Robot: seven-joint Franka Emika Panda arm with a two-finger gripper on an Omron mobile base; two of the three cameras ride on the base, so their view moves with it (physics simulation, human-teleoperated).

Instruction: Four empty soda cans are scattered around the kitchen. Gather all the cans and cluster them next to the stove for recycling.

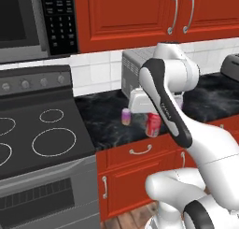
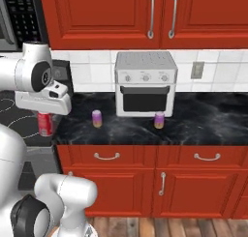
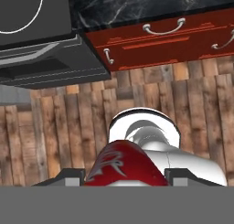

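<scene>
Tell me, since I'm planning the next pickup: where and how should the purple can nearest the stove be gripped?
Probably around its mid-body, coming from above or the open counter front. The purple can stands upright on the counter, clear of the toaster oven, its round sides free. The hand is shut on a red can.

White arm (image 1: 163,78) of rounded, glossy links, dark grey to black bands at joints. Long black stripe with small pale lettering along one link. Blocky white hand (image 2: 46,101) with dark inset. Bulbous white base (image 1: 182,195) with black joint ring.
</scene>
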